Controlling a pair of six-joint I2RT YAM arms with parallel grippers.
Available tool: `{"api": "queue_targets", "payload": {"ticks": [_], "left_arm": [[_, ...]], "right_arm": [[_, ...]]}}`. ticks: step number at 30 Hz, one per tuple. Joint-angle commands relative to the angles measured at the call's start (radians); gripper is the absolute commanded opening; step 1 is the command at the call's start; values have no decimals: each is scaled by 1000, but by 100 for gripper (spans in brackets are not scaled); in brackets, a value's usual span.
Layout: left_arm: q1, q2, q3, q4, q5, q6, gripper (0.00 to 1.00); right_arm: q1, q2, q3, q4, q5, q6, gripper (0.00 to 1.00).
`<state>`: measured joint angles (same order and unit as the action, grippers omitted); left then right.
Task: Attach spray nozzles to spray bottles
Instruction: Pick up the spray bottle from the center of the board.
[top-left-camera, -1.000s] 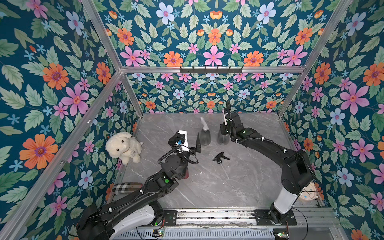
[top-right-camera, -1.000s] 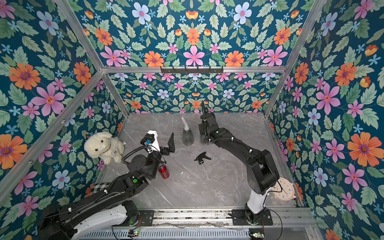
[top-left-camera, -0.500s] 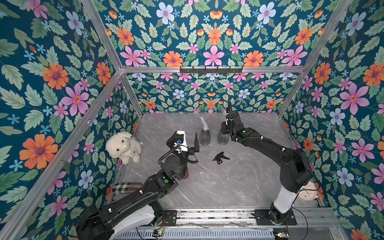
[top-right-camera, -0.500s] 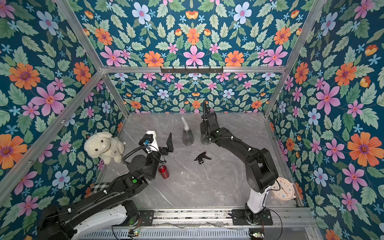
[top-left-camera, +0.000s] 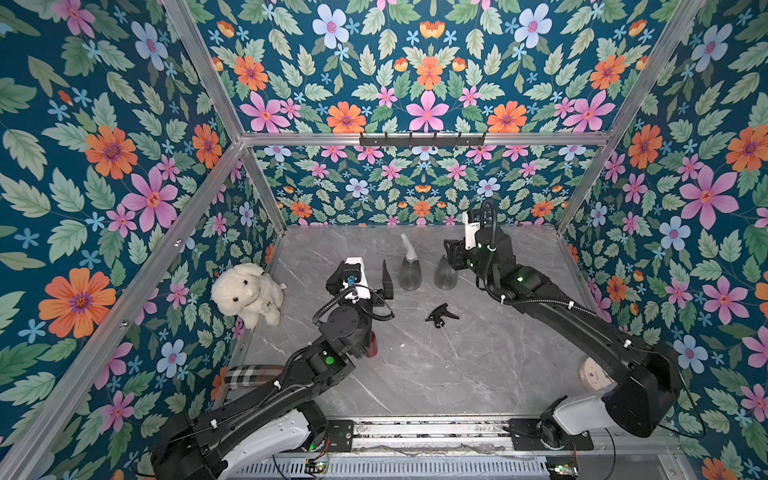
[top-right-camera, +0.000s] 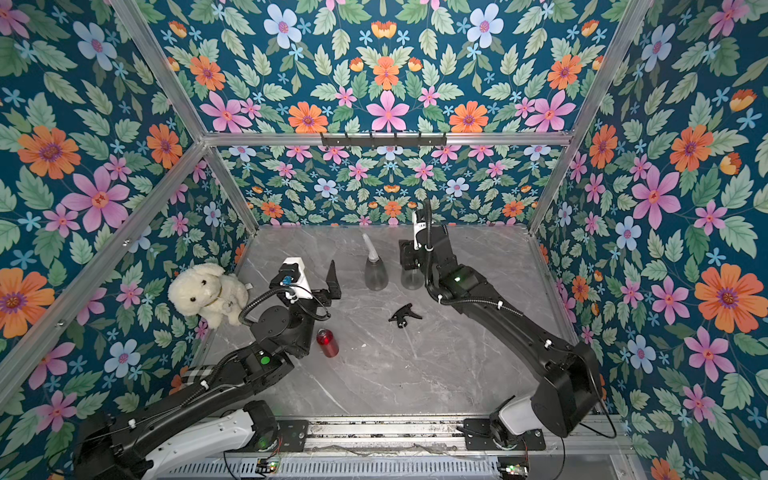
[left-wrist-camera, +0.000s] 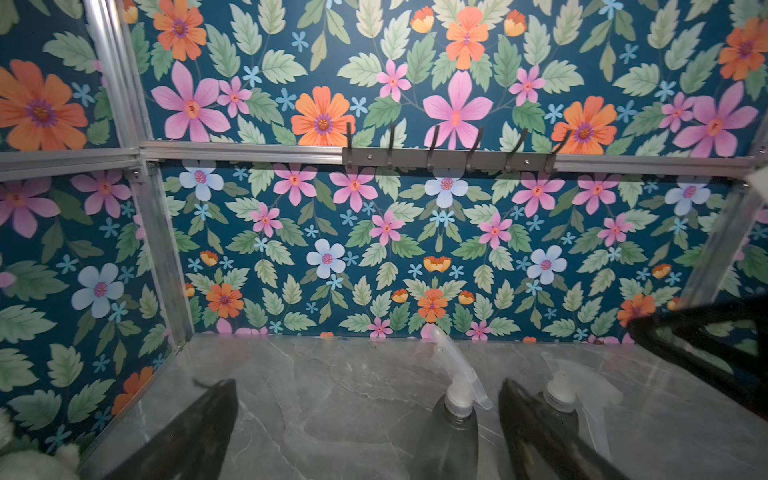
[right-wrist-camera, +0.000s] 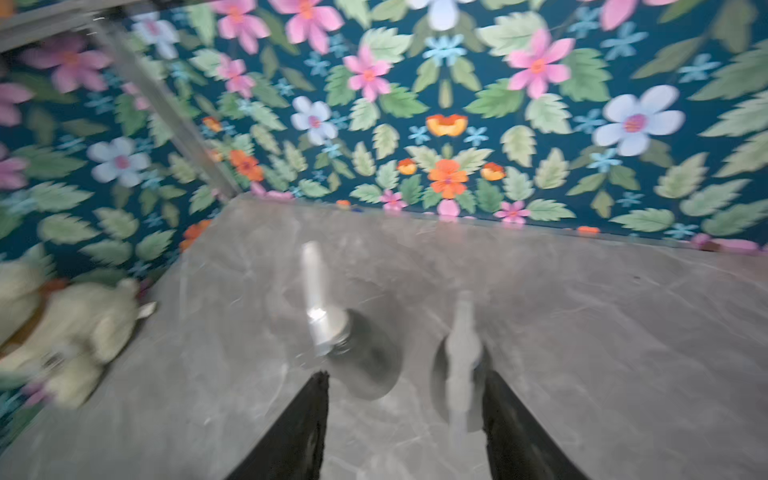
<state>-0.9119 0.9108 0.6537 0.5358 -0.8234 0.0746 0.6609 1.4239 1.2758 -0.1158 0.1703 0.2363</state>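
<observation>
Your right gripper has just let go of the white nozzle, which looks seated on the grey bottle near the counter's far edge. Your left gripper hangs open and empty. Next come the black nozzle, lying mid-counter, and the red bottle.

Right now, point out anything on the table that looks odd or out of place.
A cream plush dog sits at the left edge of the table, no part of this job. The black nozzle lies loose on its side mid-table, and the red bottle stands without one.
</observation>
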Motion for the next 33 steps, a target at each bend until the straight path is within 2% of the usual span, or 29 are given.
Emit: {"api": "queue_targets", "payload": {"ticks": [1, 5, 8, 12, 19, 25, 33], "left_arm": [[1, -30, 25, -63, -111, -46, 100], [1, -96, 55, -154, -157, -84, 100], [1, -153, 57, -201, -170, -98, 100], [1, -217, 33, -215, -163, -117, 100], [1, -224, 24, -244, -151, -136, 100], [1, -232, 20, -260, -150, -144, 100], [1, -240, 1, -260, -154, -143, 100]], "right_arm": [[86, -17, -36, -25, -184, 24, 61], [237, 35, -50, 4, -262, 15, 67], [307, 100, -43, 50, -345, 32, 69], [378, 206, -7, 71, -364, 16, 74], [405, 377, 38, 121, -321, 4, 86], [428, 467, 68, 127, -190, -27, 82], [448, 553, 72, 180, -183, -39, 81]]}}
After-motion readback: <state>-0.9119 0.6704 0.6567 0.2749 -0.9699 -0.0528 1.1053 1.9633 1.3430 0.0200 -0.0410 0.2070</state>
